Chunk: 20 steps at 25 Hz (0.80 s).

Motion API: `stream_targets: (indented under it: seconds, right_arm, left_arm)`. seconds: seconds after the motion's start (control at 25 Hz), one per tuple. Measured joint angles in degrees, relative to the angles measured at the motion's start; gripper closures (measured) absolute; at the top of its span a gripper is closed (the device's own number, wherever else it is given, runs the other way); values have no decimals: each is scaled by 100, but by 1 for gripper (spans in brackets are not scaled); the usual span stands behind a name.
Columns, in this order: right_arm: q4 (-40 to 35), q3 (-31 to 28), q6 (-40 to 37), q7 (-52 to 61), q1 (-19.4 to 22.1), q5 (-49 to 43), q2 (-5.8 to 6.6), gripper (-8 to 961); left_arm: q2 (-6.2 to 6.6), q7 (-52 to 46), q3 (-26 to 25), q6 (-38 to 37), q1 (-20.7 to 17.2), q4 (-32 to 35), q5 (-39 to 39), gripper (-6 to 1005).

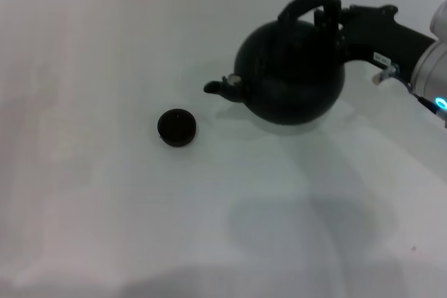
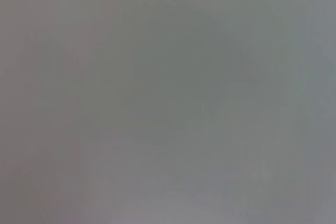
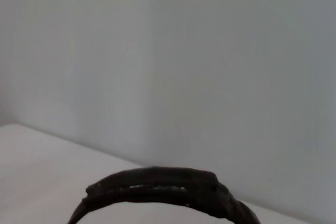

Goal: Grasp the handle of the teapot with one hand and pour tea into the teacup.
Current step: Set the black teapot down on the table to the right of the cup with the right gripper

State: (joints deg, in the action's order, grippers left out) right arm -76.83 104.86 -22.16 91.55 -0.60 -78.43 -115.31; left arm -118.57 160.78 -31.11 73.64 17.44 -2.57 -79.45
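Black on a pale table (image 1: 84, 228): the teapot (image 1: 290, 75) hangs just above it, right of centre in the head view, spout pointing toward the robot's left, where the teacup (image 1: 177, 127) stands well apart, nearer the robot, upright and untouched. The right gripper (image 1: 330, 15) reaches in from the right and meets the handle (image 1: 302, 3) on the side away from the spout — a hold that would let the pot tip spout-down toward the cup. Its fingers appear pressed together around the bail, though black on black makes the contact hard to confirm. The right wrist view shows only the handle's arch (image 3: 157, 187) close below the camera, which fits a grip at the top of the bail. The left gripper is out of sight; its wrist view shows only a blank grey field.

Judgement: the grasp is made, the pour already over. The pot must be lowered to the table and released.
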Motion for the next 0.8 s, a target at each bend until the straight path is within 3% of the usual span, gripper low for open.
stream_targets:
  seconds: [0.8]
  right_arm:
    - [771,-168,-22,-9,-274,70,-15,836]
  left_arm:
    - [1,-8,27,-8,24,14,18,139]
